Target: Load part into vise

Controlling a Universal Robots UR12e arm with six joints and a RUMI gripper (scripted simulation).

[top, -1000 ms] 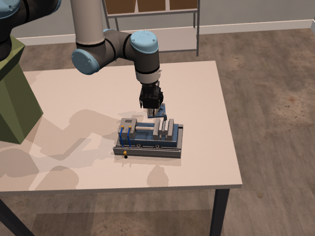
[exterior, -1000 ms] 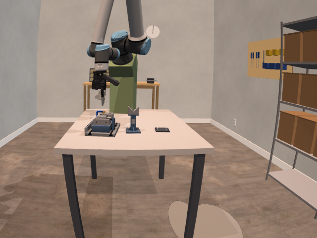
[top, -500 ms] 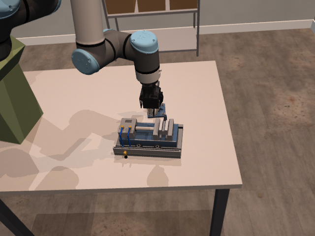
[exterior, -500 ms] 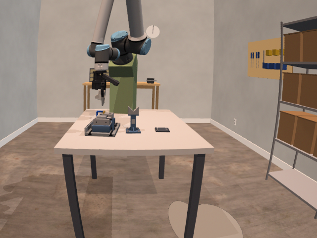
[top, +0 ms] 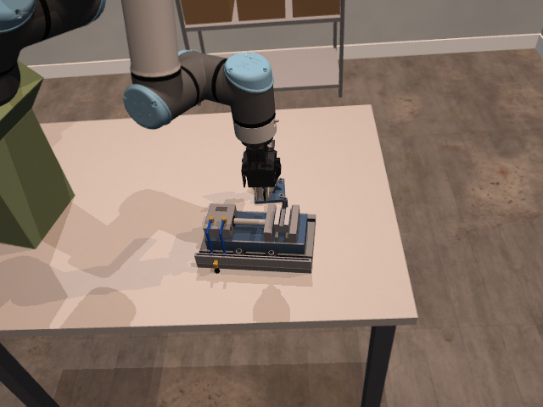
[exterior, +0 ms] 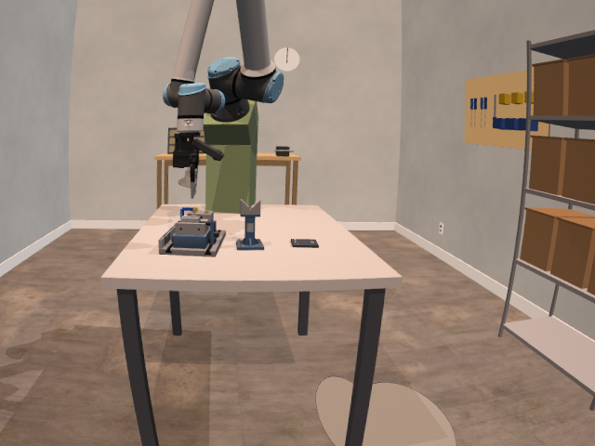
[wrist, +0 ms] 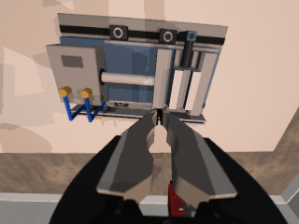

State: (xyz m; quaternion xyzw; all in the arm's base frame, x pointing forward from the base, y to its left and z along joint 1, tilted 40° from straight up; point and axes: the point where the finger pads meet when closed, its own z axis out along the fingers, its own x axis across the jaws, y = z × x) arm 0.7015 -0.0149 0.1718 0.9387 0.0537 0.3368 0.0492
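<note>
Slotted block sits between the vise jaws, gripper closed above

Towards the front of the pale table (top: 333, 284) (exterior: 288, 268) (wrist: 248, 131) stands the blue vise (top: 254, 238) (exterior: 191, 240) (wrist: 128, 56), its jaws apart. The block (top: 281, 227) (wrist: 176, 89) lies lengthwise between them with its slot facing up. Its long side looks to be against the fixed jaw (top: 292, 225) (exterior: 190, 228) (wrist: 206, 81), while a narrow gap shows beside the moving jaw (top: 268, 225) (wrist: 162, 77). One end is at the short stop rod (top: 285, 203) (wrist: 188, 53); whether they truly touch, I cannot tell. The low bars under the block are hidden.

Beside the vise, the V-block (exterior: 250, 209) tops a blue stand (top: 278, 189) (exterior: 250, 245), its notch bare. Past that is the dark infeed plate (exterior: 304, 242), with no block on it.

The gripper (top: 264, 198) (exterior: 192, 195) (wrist: 158, 109) points down above the table, fingers closed together on nothing. Farther back, the arm rises from a green pedestal (top: 36, 188) (exterior: 231, 177), with a wooden bench (exterior: 278, 156) behind it and a round clock (exterior: 286, 59) on the far wall

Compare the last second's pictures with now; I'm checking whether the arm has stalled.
Nothing visibly changed: the fingers are shut above the vise, and the V-block stands where it was.
</note>
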